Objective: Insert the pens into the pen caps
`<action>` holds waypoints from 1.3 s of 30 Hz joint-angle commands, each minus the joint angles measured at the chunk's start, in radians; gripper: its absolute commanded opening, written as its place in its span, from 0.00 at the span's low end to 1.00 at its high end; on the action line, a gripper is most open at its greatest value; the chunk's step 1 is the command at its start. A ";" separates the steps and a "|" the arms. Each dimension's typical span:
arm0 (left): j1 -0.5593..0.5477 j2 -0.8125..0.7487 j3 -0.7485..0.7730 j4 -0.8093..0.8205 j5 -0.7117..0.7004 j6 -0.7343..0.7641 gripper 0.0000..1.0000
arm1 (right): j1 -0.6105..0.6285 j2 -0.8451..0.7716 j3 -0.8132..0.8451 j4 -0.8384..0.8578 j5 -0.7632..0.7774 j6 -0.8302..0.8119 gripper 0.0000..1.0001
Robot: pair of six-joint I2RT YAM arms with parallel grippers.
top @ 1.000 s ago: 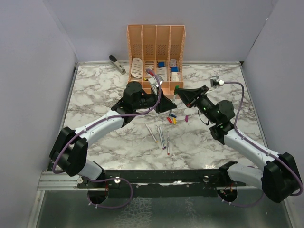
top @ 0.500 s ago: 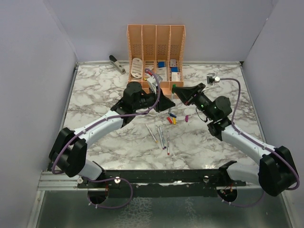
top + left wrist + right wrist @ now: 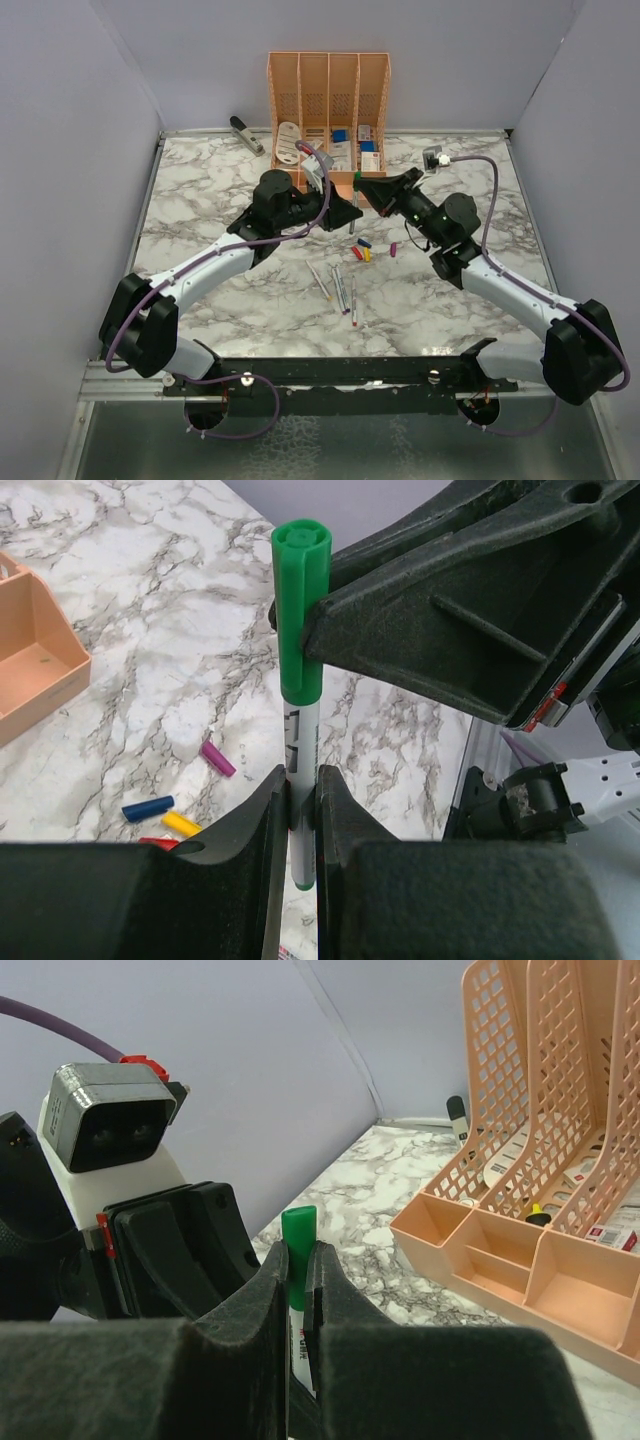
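One whitish pen point(image 3: 302, 740) stands upright above the table with the green cap point(image 3: 300, 610) on its upper end. My left gripper point(image 3: 302, 790) is shut on the pen's lower barrel. My right gripper point(image 3: 298, 1260) is shut on the green cap point(image 3: 298, 1235). In the top view the two grippers meet over the middle back of the table, left point(image 3: 345, 208) and right point(image 3: 366, 190), with the green cap point(image 3: 356, 181) between them. Several uncapped pens point(image 3: 340, 285) lie on the marble. The blue point(image 3: 364, 242), red point(image 3: 357, 253), yellow point(image 3: 367, 255) and purple point(image 3: 394, 249) caps lie beside them.
An orange mesh desk organiser point(image 3: 328, 110) with small boxes in it stands at the back centre, just behind the grippers. A grey stapler-like tool point(image 3: 245, 133) lies at the back left. Grey walls enclose the table on three sides.
Both grippers have shifted left and slightly toward the back, carrying the pen and green cap together. The loose pens and caps on the table have not moved.
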 commanded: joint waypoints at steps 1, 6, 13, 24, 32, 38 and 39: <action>0.057 -0.064 0.056 0.234 -0.139 -0.018 0.00 | 0.081 0.039 -0.054 -0.234 -0.161 -0.013 0.01; 0.061 -0.066 0.030 0.234 -0.107 -0.022 0.00 | 0.082 0.041 -0.048 -0.195 -0.116 0.006 0.01; 0.061 -0.123 -0.112 0.118 -0.120 0.013 0.00 | 0.082 0.059 0.024 -0.168 -0.041 0.003 0.27; 0.067 -0.081 -0.134 -0.337 -0.424 0.181 0.00 | 0.082 0.002 0.140 -0.207 0.127 -0.080 0.42; 0.184 0.142 0.002 -0.526 -0.474 0.147 0.00 | 0.081 -0.041 0.220 -0.432 0.265 -0.155 0.42; 0.229 0.266 0.096 -0.674 -0.537 0.181 0.00 | 0.081 -0.069 0.211 -0.506 0.293 -0.159 0.42; 0.234 0.296 0.112 -0.697 -0.547 0.185 0.00 | 0.081 -0.065 0.215 -0.532 0.294 -0.158 0.42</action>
